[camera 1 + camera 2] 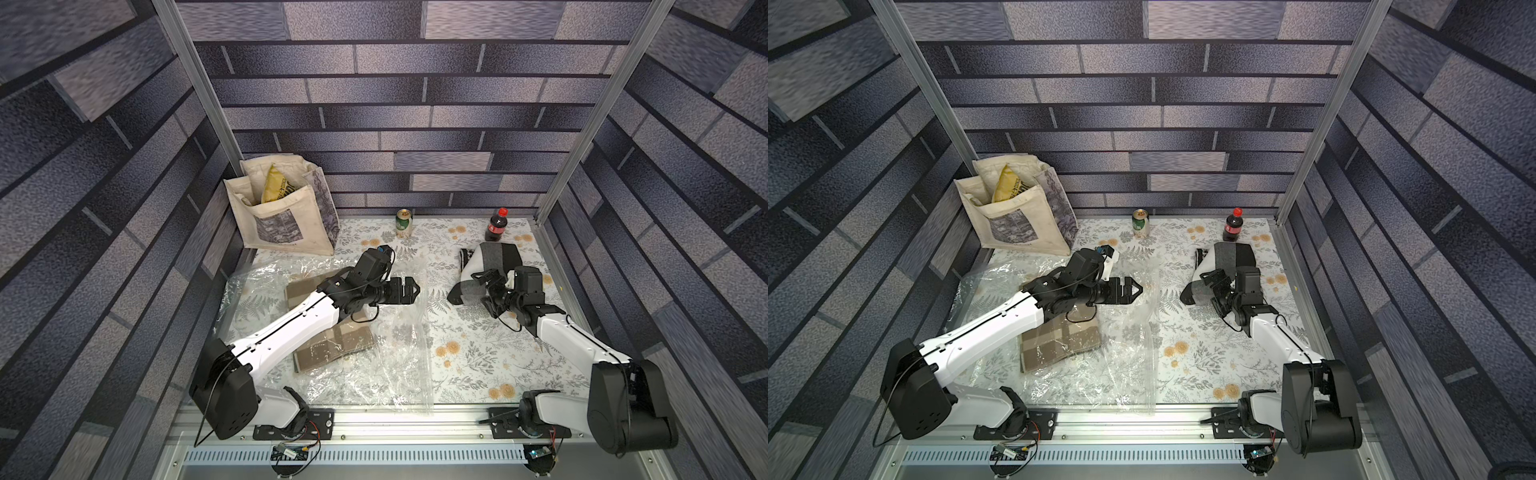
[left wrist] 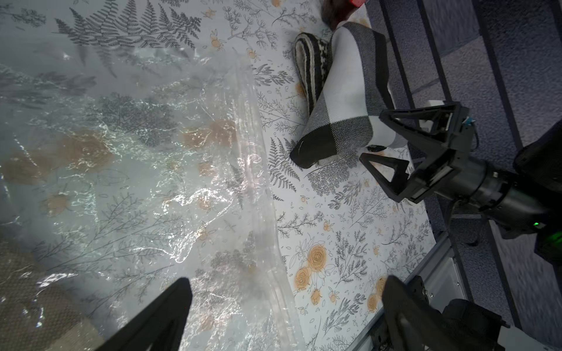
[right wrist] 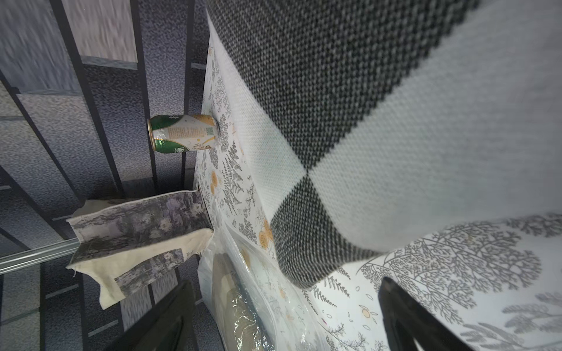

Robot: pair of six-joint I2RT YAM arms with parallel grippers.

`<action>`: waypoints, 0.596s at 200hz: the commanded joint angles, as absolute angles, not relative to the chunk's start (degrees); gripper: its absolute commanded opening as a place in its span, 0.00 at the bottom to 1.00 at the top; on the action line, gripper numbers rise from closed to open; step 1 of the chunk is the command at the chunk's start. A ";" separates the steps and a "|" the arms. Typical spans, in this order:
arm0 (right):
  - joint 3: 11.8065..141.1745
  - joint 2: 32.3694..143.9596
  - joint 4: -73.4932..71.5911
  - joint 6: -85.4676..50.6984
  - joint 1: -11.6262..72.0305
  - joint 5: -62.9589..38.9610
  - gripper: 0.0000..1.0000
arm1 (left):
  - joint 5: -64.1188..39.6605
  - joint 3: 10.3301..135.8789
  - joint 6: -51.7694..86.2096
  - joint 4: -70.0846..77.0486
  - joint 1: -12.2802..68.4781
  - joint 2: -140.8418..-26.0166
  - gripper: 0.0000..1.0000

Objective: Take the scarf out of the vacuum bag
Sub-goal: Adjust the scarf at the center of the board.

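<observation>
Wide-jawed, the left gripper (image 1: 411, 286) hovers over the vacuum bag (image 1: 395, 365), a tan plaid scarf (image 1: 336, 349) apparently still inside, while the equally wide right gripper (image 1: 487, 291) flanks a checked scarf (image 1: 490, 257) already out on the table (image 1: 478, 353).

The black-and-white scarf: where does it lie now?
In both top views the scarf lies on the right, outside the vacuum bag, between the cola bottle and the right gripper.

The checked scarf (image 2: 343, 100) lies beside the vacuum bag (image 2: 137, 170), its corner between the spread jaws of the right gripper (image 2: 373, 136).
</observation>
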State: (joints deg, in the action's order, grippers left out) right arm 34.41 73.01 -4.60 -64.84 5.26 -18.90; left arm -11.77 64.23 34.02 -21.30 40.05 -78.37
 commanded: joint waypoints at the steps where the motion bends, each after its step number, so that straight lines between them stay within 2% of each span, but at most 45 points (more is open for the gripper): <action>1: 33.11 75.43 -10.40 -69.84 5.71 -18.52 0.96 | -10.46 65.39 32.56 -21.85 40.43 -76.91 1.00; 54: 30.90 78.00 -15.30 -73.54 7.91 -14.67 0.97 | -10.63 64.87 32.78 -20.17 41.24 -77.82 1.00; 81: 29.54 77.84 -17.52 -75.68 7.98 -12.04 0.94 | -11.90 64.91 33.09 -18.61 41.56 -79.64 1.00; 119: 30.22 76.18 -13.74 -74.44 7.73 -7.42 0.93 | -12.95 65.56 33.78 -16.41 42.68 -82.47 1.00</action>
